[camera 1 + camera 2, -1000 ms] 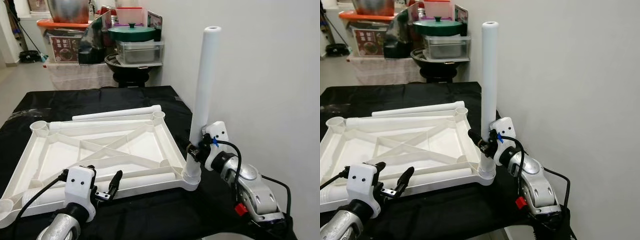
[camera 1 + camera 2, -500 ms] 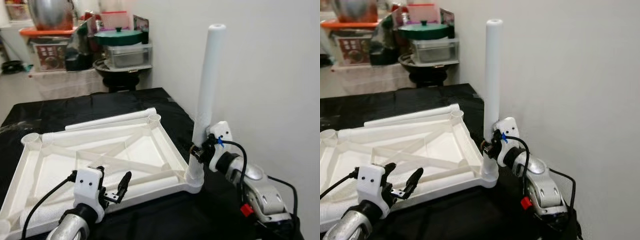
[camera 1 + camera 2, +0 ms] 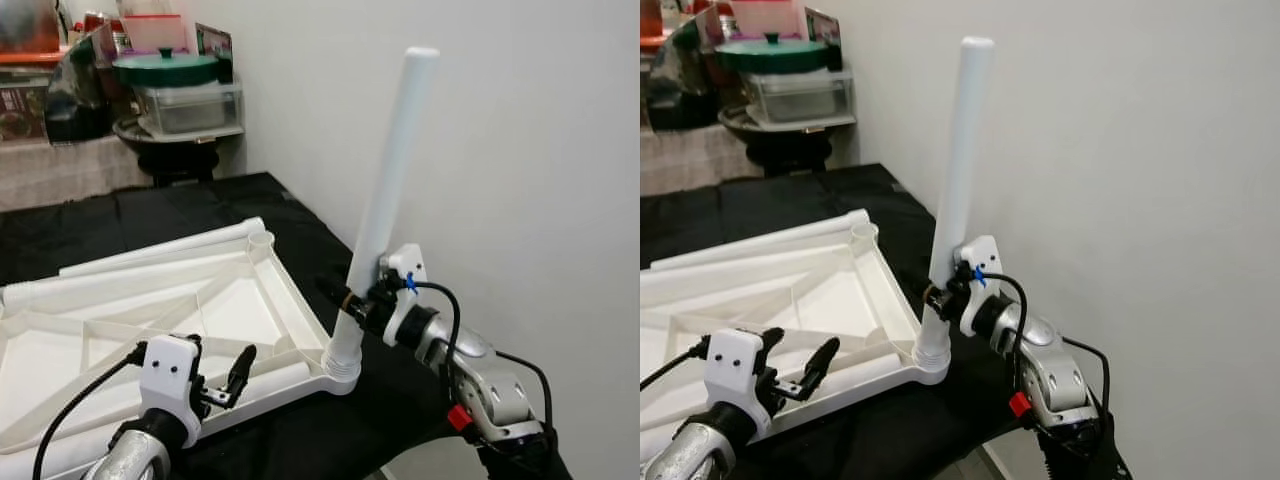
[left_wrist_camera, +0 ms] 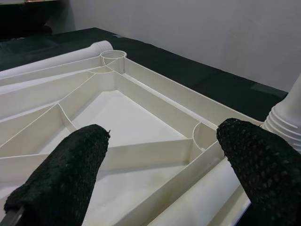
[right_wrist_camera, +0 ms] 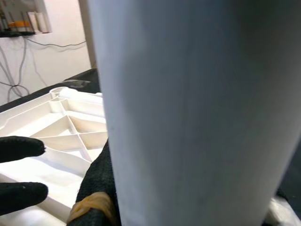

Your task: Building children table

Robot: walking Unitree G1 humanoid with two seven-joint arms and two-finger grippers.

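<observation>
My right gripper (image 3: 350, 297) clamps the upright white leg (image 3: 385, 200) in the tabletop's (image 3: 150, 310) corner socket, while my left gripper (image 3: 222, 375) hovers spread wide.

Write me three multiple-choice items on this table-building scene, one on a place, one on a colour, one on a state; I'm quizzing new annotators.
1. Where does the upright table leg stand?
A. In the corner socket of the upside-down tabletop nearest the wall
B. Flat on the black cloth
C. On the shelf behind

2. What colour is the lid on the pot in the background?
A. Red
B. Green
C. Yellow

3. How is the left gripper?
A. Shut on a table leg
B. Shut on the tabletop's rim
C. Open, holding nothing

Key: 1 A, the table leg rises from the ribbed corner socket beside the wall, with the right gripper clamped on it low down. 2 B, the domed lid is green. 3 C, the left wrist view shows both fingers spread apart over the tabletop.
</observation>
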